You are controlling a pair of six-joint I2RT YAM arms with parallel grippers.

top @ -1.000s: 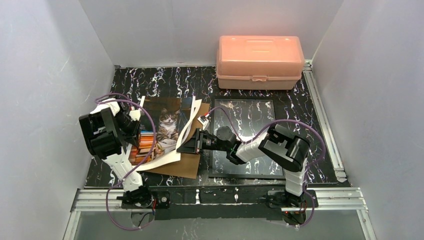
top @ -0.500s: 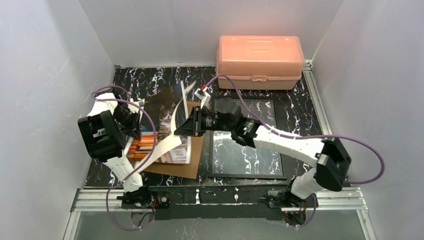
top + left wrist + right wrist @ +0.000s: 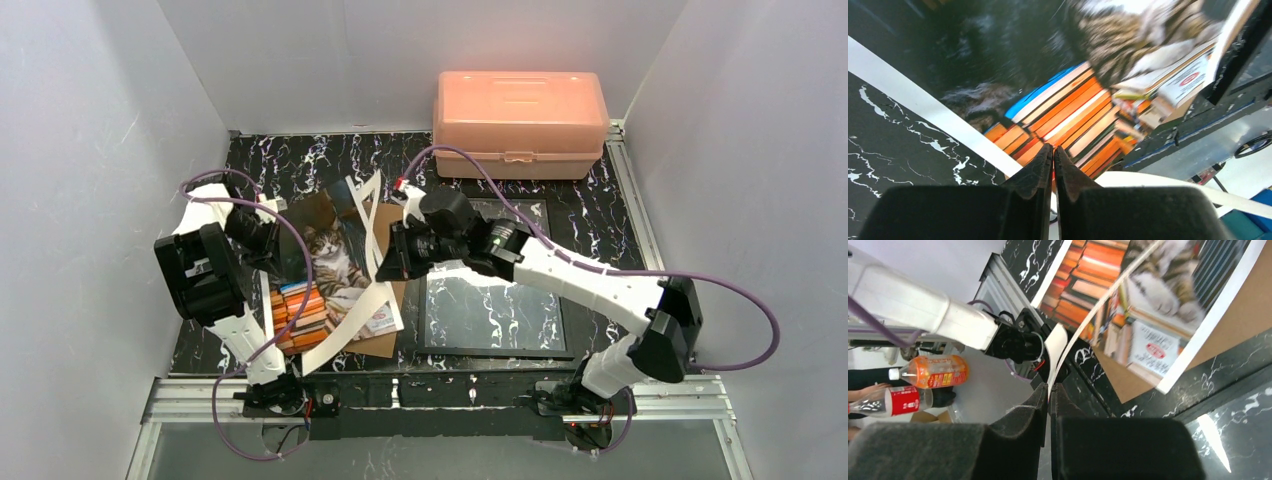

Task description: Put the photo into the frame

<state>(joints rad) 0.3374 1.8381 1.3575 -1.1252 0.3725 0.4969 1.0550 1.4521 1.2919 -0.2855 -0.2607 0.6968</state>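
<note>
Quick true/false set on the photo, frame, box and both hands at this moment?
1. The frame lies flat to the right of the brown board. True.
2. The photo already sits in the frame. False: it is curled up over the brown board, left of the frame.
3. The right hand is shut on the photo's thin edge. True.
4. The pink box stands open. False: its lid is down.
5. The left hand has its fingers spread wide. False: they are together.
</note>
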